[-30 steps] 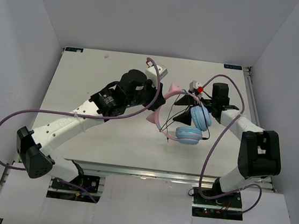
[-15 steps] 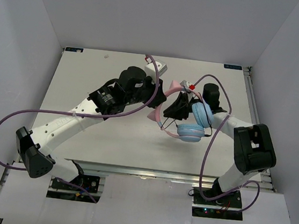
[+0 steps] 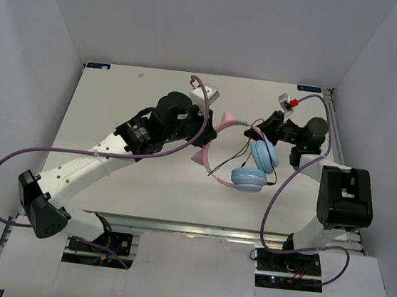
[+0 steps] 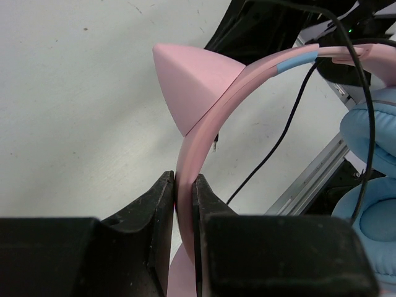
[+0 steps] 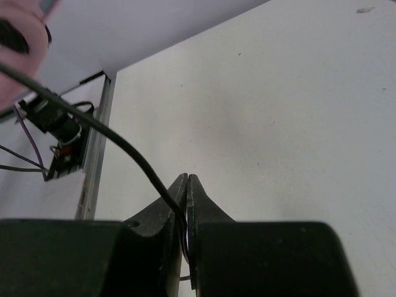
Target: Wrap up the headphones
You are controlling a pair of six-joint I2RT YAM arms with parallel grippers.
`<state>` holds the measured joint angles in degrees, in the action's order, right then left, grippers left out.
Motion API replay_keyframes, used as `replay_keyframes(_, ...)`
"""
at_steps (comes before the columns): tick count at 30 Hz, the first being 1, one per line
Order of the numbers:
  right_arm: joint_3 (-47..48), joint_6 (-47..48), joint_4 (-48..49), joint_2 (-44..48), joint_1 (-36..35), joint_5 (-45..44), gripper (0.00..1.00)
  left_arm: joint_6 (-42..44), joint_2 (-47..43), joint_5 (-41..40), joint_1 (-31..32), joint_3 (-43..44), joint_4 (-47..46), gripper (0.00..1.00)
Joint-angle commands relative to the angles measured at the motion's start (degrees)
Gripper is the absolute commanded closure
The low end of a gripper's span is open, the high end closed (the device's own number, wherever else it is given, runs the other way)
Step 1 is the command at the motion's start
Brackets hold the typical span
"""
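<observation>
The headphones (image 3: 248, 178) hang well above the table's right middle, with a pink cat-eared headband (image 3: 210, 137) and two light-blue ear cups (image 3: 264, 154). My left gripper (image 3: 204, 129) is shut on the headband (image 4: 207, 114), just below one cat ear (image 4: 182, 77); the jaws pinch the band (image 4: 180, 180). My right gripper (image 3: 255, 130) sits just right of the headband's top, shut on the thin black cable (image 5: 117, 141), which runs between the closed jaws (image 5: 187, 178). The cable (image 3: 243, 151) hangs slack beside the ear cups (image 4: 371, 198).
Thick purple robot cables (image 3: 277, 193) loop over the table from both arms. White walls close in the left, back and right sides. An aluminium rail (image 3: 196, 228) runs along the near edge between the arm bases.
My right gripper reached in to the headphones, closed on the black cable, then drew back to the right with it. The left gripper kept its hold on the headband, barely moving.
</observation>
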<state>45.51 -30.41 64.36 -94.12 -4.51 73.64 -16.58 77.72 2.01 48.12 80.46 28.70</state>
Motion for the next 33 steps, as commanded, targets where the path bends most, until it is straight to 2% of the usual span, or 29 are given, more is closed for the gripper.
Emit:
replay_keyframes(1, 5.2, -27.82, 38.67, -3.83, 4.99, -0.67, 0.92, -2.15, -3.65, 2.1, 0.13, -0.74, -1.67, 1.0)
replay_keyframes(4, 7.98, -33.72, 43.3, -4.68, 7.7, -0.96, 0.92, -2.02, -3.87, 2.08, 0.13, -1.84, -1.1, 1.0)
replay_keyframes(9, 8.68, -31.11, 38.42, -4.45, 9.55, -0.78, 0.92, -1.88, -3.98, 2.72, 0.13, -2.33, -1.05, 1.0)
replay_keyframes(13, 6.6, -15.99, 19.79, -1.08, 9.87, -2.31, 0.92, -1.88, -4.07, 3.08, 0.13, -1.31, -0.69, 1.0)
replay_keyframes(16, 6.13, 5.61, -5.53, 2.28, 9.63, -6.03, 0.92, -1.57, -4.15, 2.76, 0.13, 0.84, 0.56, 1.0)
replay_keyframes(18, 6.32, 14.43, -15.84, 3.71, 9.46, -8.11, 0.92, -1.19, -4.1, 2.31, 0.13, 2.41, 1.51, 1.0)
replay_keyframes(29, 3.0, 21.22, -27.93, 5.0, 9.78, -21.27, 0.92, 0.41, -5.05, -0.01, 0.13, 8.43, 6.21, 1.0)
replay_keyframes(33, 2.48, 23.54, -30.86, 4.48, 9.69, -22.4, 0.92, 0.67, -5.91, -0.78, 0.13, 10.15, 7.25, 1.0)
